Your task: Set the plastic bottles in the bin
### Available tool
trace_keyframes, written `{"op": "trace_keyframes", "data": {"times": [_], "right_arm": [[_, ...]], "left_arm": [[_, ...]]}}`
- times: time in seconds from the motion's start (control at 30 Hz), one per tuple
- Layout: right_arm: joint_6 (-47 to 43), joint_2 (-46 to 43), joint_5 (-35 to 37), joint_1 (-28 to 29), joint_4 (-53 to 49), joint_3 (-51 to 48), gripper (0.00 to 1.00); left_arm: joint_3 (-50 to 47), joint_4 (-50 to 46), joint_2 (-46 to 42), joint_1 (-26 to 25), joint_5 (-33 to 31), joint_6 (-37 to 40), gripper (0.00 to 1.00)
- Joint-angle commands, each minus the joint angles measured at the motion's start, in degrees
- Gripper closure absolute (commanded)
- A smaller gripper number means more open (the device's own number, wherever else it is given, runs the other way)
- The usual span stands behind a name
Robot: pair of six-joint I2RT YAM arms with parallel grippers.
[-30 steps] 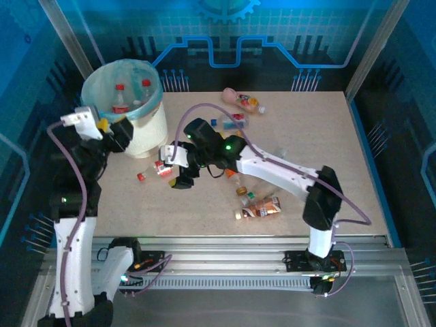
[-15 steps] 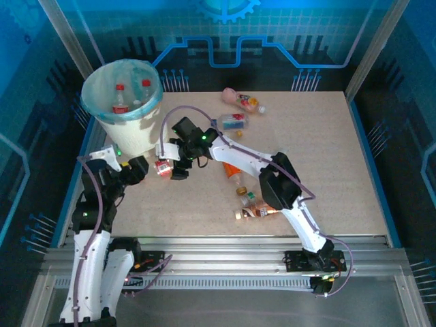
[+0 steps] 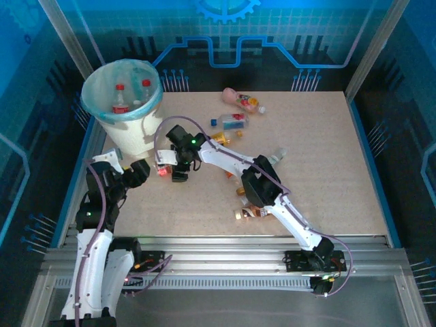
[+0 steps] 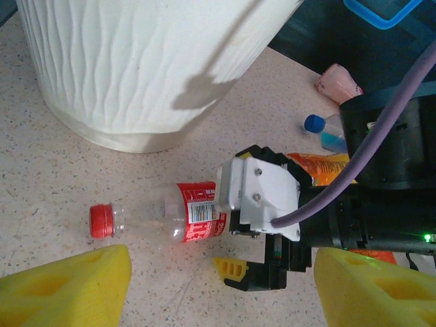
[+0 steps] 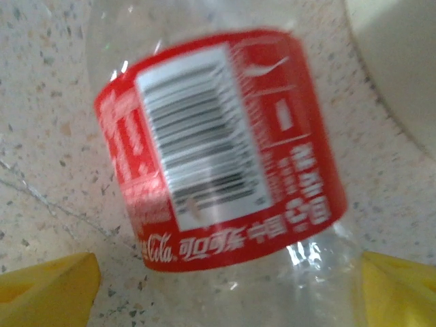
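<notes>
1. While a brown-labelled bottle [image 3: 246, 213] is lying nearest the front edge of the speckled table [image 3: 327, 157], half hidden under the right arm, the left gripper [image 4: 221, 283] is held high on the left side, its yellow foam fingers [image 4: 68, 289] standing wide apart with nothing between them.
2. Just beyond those fingers, a red-labelled bottle [image 4: 160, 221] is lying on its side on the table, its red cap pointing left in the left wrist view.
3. The right gripper [image 3: 175, 170] is straddling the label end of that bottle. Its yellow pads [image 5: 48, 283] are spread to either side of the clear body, the left one plainly off the plastic. Whether the other is touching cannot be told.
4. Behind the bottle, the bin [image 3: 139, 133] is standing near the far left corner, its light-blue liner [image 3: 88, 102] folded over the rim and two red-capped bottles [image 3: 120, 99] showing inside.
5. Farther right, an orange bottle [image 3: 221, 138] and a blue-capped bottle [image 3: 234, 122] are lying close together mid-table.
6. At the far edge, a pink bottle [image 3: 234, 97] is lying on its side.
</notes>
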Motion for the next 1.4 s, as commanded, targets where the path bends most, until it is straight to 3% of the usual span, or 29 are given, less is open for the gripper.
{"op": "trace_keyframes", "data": {"times": [0.0, 0.23, 0.4, 0.67, 0.97, 1.13, 1.37], "right_arm": [[-1.69, 1.48, 0.32, -0.22, -4.32, 2.28, 0.11], [-1.55, -2.20, 0.64, 0.11, -4.43, -2.01, 0.34], [0.47, -9.02, 0.23, 0.42, -1.65, -9.70, 0.41], [9.22, -27.29, -4.89, 0.40, 8.10, -28.51, 0.46], [23.49, -46.51, -9.83, -2.45, 22.09, -51.21, 0.48], [28.94, -55.97, -14.76, -4.76, 33.21, -63.00, 0.49], [29.91, -59.72, -17.67, -5.69, 35.13, -66.09, 0.49]], "left_arm": [[-0.17, 0.75, -0.84, -0.26, -1.12, 0.84, 0.27], [0.01, 0.13, -1.58, -0.26, -1.90, 0.75, 0.27], [0.35, -0.30, -2.55, -0.27, -2.41, 0.41, 0.27], [7.51, -2.06, -2.22, -0.26, -1.24, 1.11, 0.27], [15.52, 0.97, 2.20, -0.33, 10.07, 0.42, 0.26], [18.59, 6.61, 6.91, -0.41, 20.33, -5.69, 0.25], [21.32, 13.15, 13.02, -0.52, 26.82, -11.81, 0.26]]}}
